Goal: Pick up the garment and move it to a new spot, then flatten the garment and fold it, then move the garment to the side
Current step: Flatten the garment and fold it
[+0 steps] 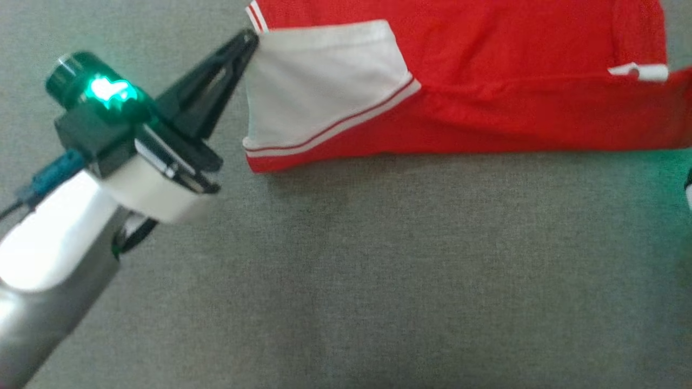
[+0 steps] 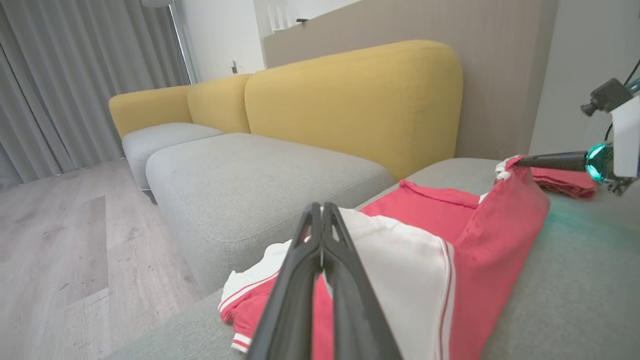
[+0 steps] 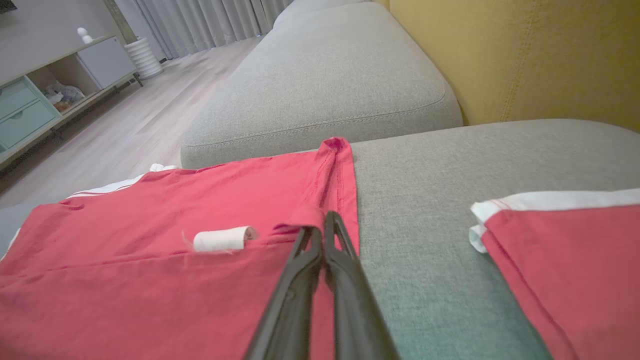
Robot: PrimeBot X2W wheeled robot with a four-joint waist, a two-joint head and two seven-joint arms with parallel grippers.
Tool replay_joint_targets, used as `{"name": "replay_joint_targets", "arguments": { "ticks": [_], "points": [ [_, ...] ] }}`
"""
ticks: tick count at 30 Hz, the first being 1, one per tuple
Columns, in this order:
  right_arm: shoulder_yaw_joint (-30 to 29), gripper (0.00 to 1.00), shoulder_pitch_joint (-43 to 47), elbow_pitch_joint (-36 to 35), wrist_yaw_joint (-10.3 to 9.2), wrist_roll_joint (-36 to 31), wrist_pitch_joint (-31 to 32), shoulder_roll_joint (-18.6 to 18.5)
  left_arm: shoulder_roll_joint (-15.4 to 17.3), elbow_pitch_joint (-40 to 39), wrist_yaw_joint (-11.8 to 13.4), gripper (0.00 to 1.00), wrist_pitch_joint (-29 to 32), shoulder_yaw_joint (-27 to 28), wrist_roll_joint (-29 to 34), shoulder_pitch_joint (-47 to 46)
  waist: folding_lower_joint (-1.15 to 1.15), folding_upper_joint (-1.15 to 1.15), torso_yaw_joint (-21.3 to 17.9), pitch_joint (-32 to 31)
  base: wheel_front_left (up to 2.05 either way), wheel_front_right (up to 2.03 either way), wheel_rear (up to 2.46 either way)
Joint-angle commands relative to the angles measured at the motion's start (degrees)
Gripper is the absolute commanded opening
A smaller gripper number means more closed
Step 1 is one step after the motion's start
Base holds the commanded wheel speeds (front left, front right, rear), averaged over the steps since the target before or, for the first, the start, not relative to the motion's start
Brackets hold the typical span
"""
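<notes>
Left gripper (image 1: pixel 251 38): fingers were pressed together, tips clamped on the upper corner of the white sleeve (image 1: pixel 319 86) of the garment (image 1: pixel 486 70). The left wrist view showed the same closed pair (image 2: pixel 320 207) against the white cloth.

Right gripper (image 3: pixel 320 222): fingers were likewise clenched, pinching a folded red edge of the garment (image 3: pixel 150 260). A rolled white label (image 3: pixel 220 239) lay just beside the tips. In the left wrist view this gripper (image 2: pixel 517 161) held a corner of the garment (image 2: pixel 495 235) raised off the seat.

Garment: red with white, red-striped sleeve trim. It was spread on the grey seat cushion (image 1: pixel 378 270) and folded over along its length. The sleeve end lay at the cushion edge facing the neighbouring seat cushion (image 3: pixel 320 80), and the body ran from there along the cushion towards the right gripper.

Surroundings: a second red item with white trim (image 3: pixel 575 260) lay on the same cushion, apart from the garment, on the far side of the right gripper. The yellow backrest (image 2: pixel 350 100) stood behind the seats.
</notes>
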Motion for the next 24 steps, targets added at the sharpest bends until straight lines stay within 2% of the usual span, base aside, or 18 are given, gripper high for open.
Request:
{"name": "replay_joint_targets", "arguments": {
  "ticks": [1,5,13,14,15,16,20,24],
  "points": [
    [0.9,0.00,-1.3,-1.1,0.37,-0.5,0.1,-1.8,2.3,-0.1,0.1,0.00,-0.3,1.9,-0.2,-2.6,-0.01,0.00,-0.3,0.8,0.00,0.00,0.00],
    [2.5,0.00,-5.6,1.4,0.37,-1.3,-0.2,-1.7,2.3,3.4,0.1,0.00,-0.3,0.2,0.0,-7.1,-0.01,0.00,-0.6,2.4,0.00,0.00,0.00],
    [4.8,0.00,-11.4,6.8,0.37,-3.1,-1.1,-1.3,-0.5,7.3,0.1,0.00,-0.3,0.4,0.7,-12.3,-0.01,0.00,-0.3,4.8,0.00,0.00,0.00],
    [5.1,0.06,-11.8,7.5,0.37,-3.3,-1.0,-1.3,-0.9,7.9,0.1,0.01,-0.3,0.3,0.6,-12.5,-0.01,0.00,-0.2,5.0,0.00,0.00,0.00],
    [5.8,0.35,-12.0,8.0,0.37,-3.5,-0.9,-1.3,-1.2,8.6,0.1,0.48,-0.3,0.4,0.4,-12.6,-0.01,0.00,-0.2,5.1,0.00,0.00,0.00],
    [6.1,1.00,-12.3,8.4,0.37,-3.7,-1.1,-1.2,-1.6,9.2,0.1,1.00,-0.3,0.6,0.3,-12.6,-0.01,0.00,-0.2,5.2,0.00,0.00,0.00],
    [6.4,1.00,-12.8,9.9,0.37,-4.5,-3.7,-0.6,-3.6,10.1,0.3,1.00,-0.3,5.6,0.9,-10.3,-0.01,0.00,-0.2,4.8,0.00,0.00,0.00],
    [6.1,1.00,-11.4,11.1,0.37,-4.0,-6.9,0.7,-7.0,8.8,2.1,1.00,-0.3,12.2,1.2,-1.9,-0.01,0.00,-0.3,3.1,0.00,0.00,0.00]
  ]
}}
